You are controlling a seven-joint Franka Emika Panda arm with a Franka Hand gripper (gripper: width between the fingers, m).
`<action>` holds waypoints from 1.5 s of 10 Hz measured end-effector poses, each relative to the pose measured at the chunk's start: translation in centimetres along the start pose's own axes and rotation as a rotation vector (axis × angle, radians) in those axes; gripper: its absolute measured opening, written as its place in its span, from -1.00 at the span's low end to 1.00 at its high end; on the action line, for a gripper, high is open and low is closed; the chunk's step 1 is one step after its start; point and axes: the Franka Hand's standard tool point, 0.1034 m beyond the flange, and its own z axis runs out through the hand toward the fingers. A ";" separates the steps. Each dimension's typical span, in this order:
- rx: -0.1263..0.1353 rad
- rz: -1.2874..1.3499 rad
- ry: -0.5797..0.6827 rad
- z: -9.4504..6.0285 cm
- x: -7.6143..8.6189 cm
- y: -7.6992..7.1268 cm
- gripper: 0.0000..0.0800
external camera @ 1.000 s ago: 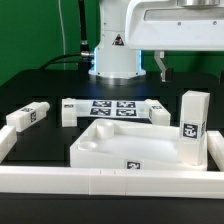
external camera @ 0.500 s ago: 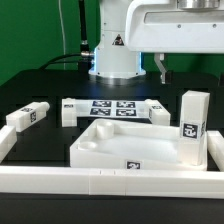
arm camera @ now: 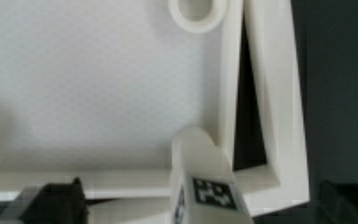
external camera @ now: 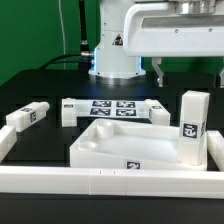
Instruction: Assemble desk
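Hovering above desk panel [external camera: 110,157] — gripper [arm camera: 202,203] spread wide, 1 leg [external camera: 192,125] upright inside rim

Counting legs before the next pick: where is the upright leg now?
The upright leg stands at the exterior view's right, on the desk panel's right end, inside its rim.

White glossy arm [external camera: 117,52], small black marking [external camera: 115,42]

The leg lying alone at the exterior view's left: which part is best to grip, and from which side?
Grip the lying leg across its two long side faces, near mid-length, coming from straight above. It lies flat on the table, apart from other parts, so both sides seem free.
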 end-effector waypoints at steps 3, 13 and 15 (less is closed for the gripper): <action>0.017 -0.001 0.050 1.8 -2.4 1.4 0.62; -0.014 -0.287 0.034 4.3 -6.0 1.9 0.62; -0.030 -0.286 -0.078 4.3 -6.5 2.0 0.62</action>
